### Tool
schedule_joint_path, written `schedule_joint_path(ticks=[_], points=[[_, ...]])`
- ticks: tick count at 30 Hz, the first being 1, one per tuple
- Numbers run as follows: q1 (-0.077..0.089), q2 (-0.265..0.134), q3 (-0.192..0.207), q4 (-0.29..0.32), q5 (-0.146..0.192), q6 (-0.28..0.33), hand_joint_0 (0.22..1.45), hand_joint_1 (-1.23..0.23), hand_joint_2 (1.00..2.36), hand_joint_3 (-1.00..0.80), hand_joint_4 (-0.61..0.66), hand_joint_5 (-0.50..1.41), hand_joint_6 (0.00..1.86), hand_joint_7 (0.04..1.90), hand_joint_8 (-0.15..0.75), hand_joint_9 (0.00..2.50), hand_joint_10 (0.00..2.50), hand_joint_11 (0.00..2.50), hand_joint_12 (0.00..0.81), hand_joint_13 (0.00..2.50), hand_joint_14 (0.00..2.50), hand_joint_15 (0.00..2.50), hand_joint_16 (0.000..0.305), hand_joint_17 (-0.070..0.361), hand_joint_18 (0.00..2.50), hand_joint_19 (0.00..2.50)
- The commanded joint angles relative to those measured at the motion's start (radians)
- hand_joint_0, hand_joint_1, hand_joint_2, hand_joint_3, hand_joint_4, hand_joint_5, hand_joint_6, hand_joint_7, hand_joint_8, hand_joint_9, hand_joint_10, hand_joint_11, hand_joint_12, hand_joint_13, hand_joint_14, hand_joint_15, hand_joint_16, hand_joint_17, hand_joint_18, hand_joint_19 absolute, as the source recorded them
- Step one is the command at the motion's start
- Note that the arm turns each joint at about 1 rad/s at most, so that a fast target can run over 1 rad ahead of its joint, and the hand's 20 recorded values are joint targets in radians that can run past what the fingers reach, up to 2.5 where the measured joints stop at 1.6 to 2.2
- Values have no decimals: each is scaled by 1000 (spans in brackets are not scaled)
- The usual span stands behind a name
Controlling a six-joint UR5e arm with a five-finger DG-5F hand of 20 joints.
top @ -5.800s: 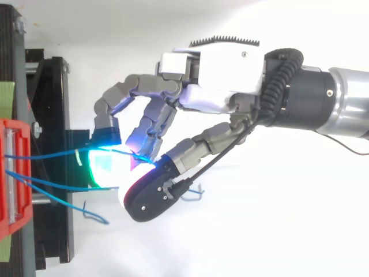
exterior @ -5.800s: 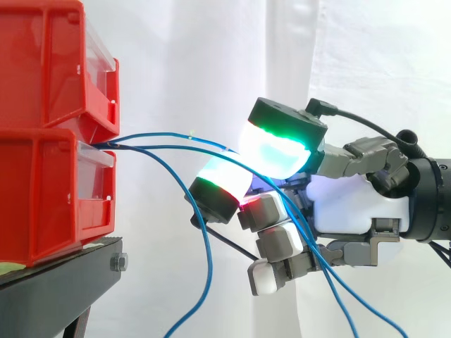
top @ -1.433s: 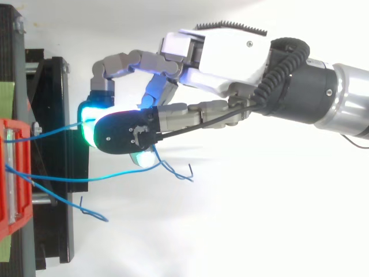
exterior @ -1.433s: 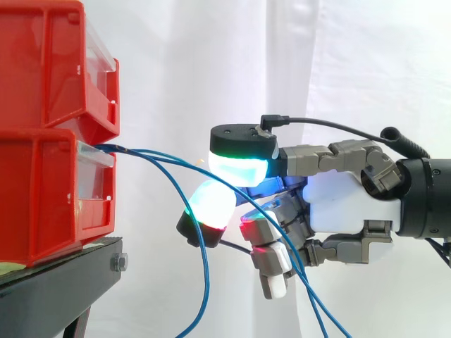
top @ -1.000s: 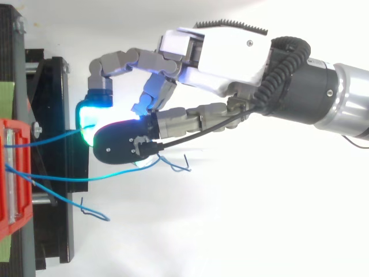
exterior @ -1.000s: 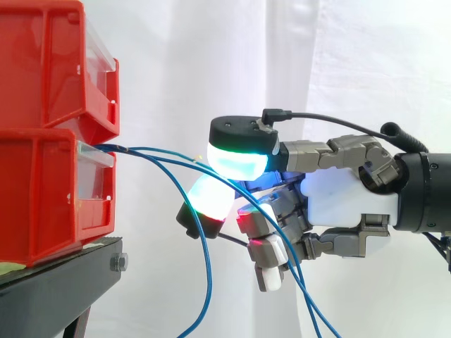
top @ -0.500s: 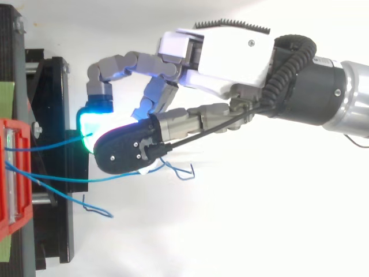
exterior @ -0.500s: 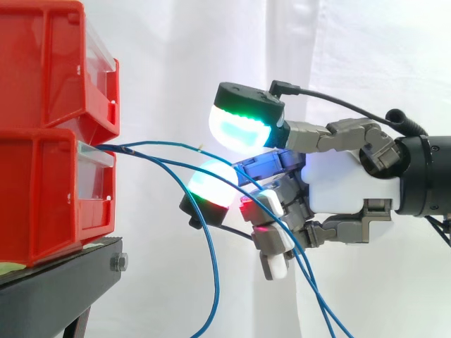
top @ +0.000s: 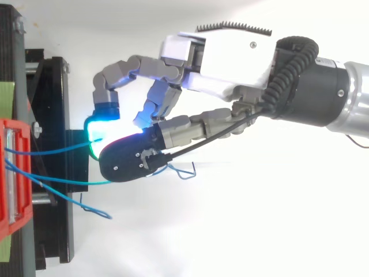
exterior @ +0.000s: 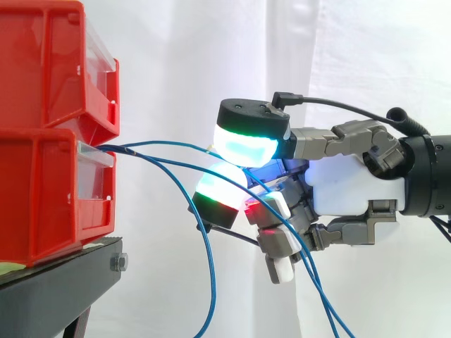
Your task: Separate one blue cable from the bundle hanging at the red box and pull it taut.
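Observation:
Several thin blue cables (exterior: 162, 143) leave the lower red bin (exterior: 49, 190) and fan out to the right; one loop hangs down (exterior: 209, 282). My hand (exterior: 352, 197) comes in from the right, level with the bin's front. Its thumb pad (exterior: 248, 146) glows green and cyan and sits on top of a finger pad (exterior: 220, 184). The top blue cable runs between these two pads and looks pinched there. In the top view that cable (top: 57, 149) stretches from the red bin (top: 14, 173) to the cyan pad, with the hand (top: 225, 52) above it. Other cables pass under the palm and hang loose.
A second red bin (exterior: 42, 63) is stacked on the lower one. Both rest on a black stand (exterior: 56, 289) at the left. A white curtain hangs behind. Loose cable ends curl below the hand (top: 95, 210).
Half a second ago the thumb pad was raised off the finger pad; now it is down on it again. The hand has shifted slightly right, away from the bins.

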Motion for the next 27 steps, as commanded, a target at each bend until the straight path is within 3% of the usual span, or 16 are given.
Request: schedule_joint_path(ticks=[1, 7, 11, 15, 19, 23, 27], points=[[2, 1, -1, -1, 1, 18, 618, -637, 1022, -155, 169, -146, 757, 1139, 365, 1235, 22, 993, 389, 1267, 24, 748, 40, 90, 993, 582], [2, 1, -1, -1, -2, 16, 622, -651, 1020, -150, 192, -155, 787, 1075, 373, 1223, 20, 999, 400, 1259, 23, 741, 42, 95, 1002, 575], [2, 1, 0, -2, -2, 16, 574, -611, 1008, -407, 189, -153, 770, 1099, 362, 1204, 21, 990, 401, 1246, 24, 756, 42, 95, 973, 603], [2, -1, 0, -2, -2, 16, 567, -521, 1004, -459, 197, -149, 757, 1092, 361, 1201, 22, 980, 396, 1239, 24, 755, 43, 97, 964, 603], [2, 1, 0, -2, -3, 16, 629, -536, 1013, -331, 176, -144, 746, 1118, 358, 1204, 21, 968, 393, 1236, 24, 753, 42, 94, 952, 610], [2, 1, -1, -2, -3, 16, 622, -599, 1019, -143, 182, -143, 761, 1116, 377, 1208, 19, 967, 411, 1250, 23, 738, 45, 101, 985, 579], [2, -1, -1, -2, -3, 18, 621, -635, 1015, -64, 194, -145, 778, 1079, 398, 1217, 19, 964, 434, 1265, 20, 722, 49, 111, 1027, 544]])
